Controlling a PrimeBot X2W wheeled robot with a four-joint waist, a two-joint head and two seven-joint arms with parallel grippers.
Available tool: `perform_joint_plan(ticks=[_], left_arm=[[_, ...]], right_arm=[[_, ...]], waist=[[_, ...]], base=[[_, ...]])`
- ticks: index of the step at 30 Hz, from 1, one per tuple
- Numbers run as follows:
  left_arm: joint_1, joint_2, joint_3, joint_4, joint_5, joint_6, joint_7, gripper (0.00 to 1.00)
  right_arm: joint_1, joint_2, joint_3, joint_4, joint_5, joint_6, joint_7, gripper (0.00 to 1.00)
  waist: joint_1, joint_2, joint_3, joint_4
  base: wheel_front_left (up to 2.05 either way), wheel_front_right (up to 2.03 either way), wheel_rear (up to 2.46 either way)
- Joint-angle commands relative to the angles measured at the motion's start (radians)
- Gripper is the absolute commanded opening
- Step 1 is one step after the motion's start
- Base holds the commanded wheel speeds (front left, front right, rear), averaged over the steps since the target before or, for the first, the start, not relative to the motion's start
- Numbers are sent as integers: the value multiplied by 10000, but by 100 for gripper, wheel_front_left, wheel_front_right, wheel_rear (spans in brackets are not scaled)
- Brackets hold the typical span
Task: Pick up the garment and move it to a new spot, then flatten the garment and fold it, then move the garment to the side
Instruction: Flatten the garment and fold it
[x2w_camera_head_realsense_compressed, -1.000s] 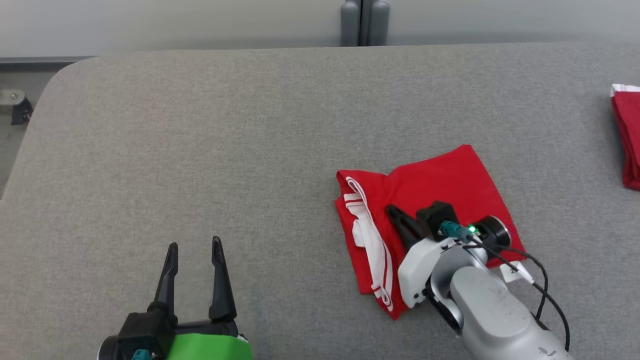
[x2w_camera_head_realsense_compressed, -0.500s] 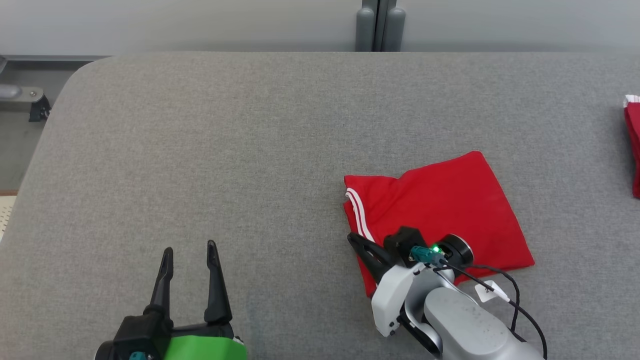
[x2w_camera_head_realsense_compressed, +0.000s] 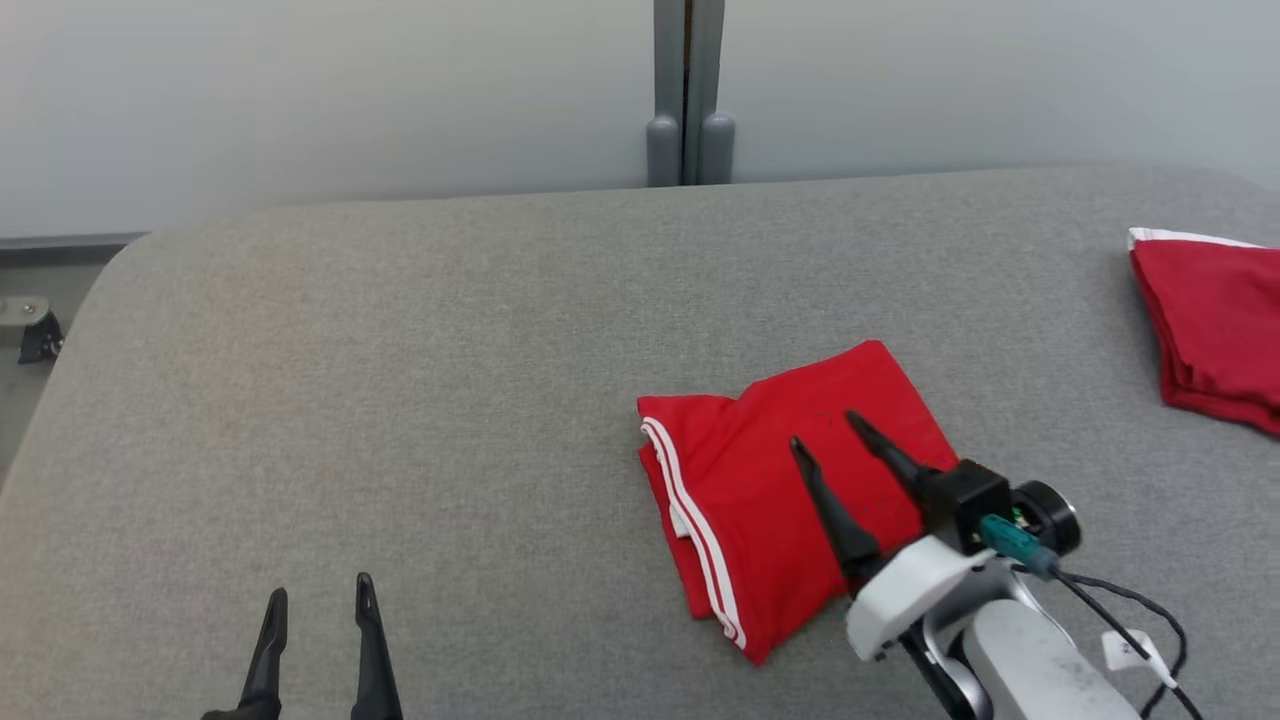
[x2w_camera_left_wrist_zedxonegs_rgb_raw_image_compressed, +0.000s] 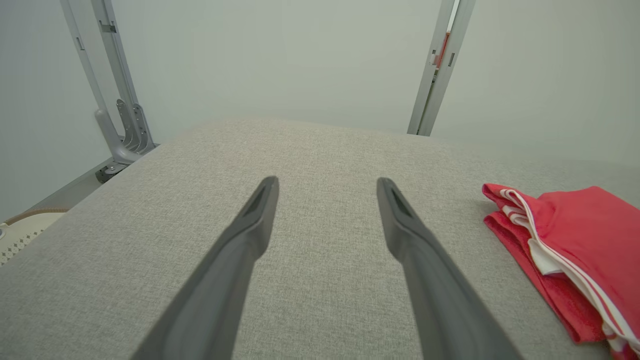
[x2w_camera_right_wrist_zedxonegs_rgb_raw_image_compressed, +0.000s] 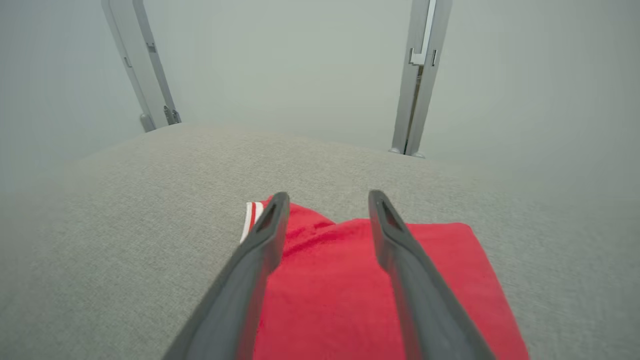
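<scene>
- The folded red garment (x2w_camera_head_realsense_compressed: 735, 480) lies flat on the grey padded table (x2w_camera_head_realsense_compressed: 400, 350), right of centre in the head view. Its white-striped hem runs down its left edge.
- The right gripper (x2w_camera_head_realsense_compressed: 822, 428) is over the middle of the garment, its two dark fingers spread apart and holding nothing.
- Half a second ago that gripper was at the garment's near left corner with its fingers close together. Now it is farther in over the cloth and parted.
- In the right wrist view the right gripper (x2w_camera_right_wrist_zedxonegs_rgb_raw_image_compressed: 328, 195) points across the red garment (x2w_camera_right_wrist_zedxonegs_rgb_raw_image_compressed: 330, 280), which shows between and on either side of its fingers. I cannot tell whether the tips touch the cloth.
- A second ago the striped hem lay turned open in a loose white band. Now it is tucked into a neat edge.
- The left gripper (x2w_camera_head_realsense_compressed: 320, 587) is at the bottom left over bare table, fingers apart and empty, well away from the garment.
- Less of the left gripper shows than before, and more wall and the grey post (x2w_camera_head_realsense_compressed: 686, 100) appear (the head camera has tilted, so this is no move of the things).
- The left wrist view shows the left gripper (x2w_camera_left_wrist_zedxonegs_rgb_raw_image_compressed: 327, 179) open above the grey surface, with the garment (x2w_camera_left_wrist_zedxonegs_rgb_raw_image_compressed: 590, 235) off to its right.
- A second red garment (x2w_camera_head_realsense_compressed: 1210, 330) lies at the table's far right edge.
</scene>
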Motion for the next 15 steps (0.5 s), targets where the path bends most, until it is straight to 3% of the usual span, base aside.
perform_joint_plan(ticks=[1, 6, 15], left_arm=[[166, 21, 127, 73, 136, -103, 1, 100], [510, 21, 567, 393, 221, -425, 1, 100], [792, 21, 730, 627, 99, -849, 1, 100]], right_arm=[[309, -166, -260, -320, -94, -16, -36, 100], [1424, -753, -1364, -1344, -256, -16, -32, 100], [2927, -817, -2443, -2016, -254, -16, -33, 100]], waist=[[0, 0, -419, -444], [0, 0, -749, -600], [0, 0, -1053, -602]], base=[[0, 0, 0], [0, 0, 0], [0, 0, 0]])
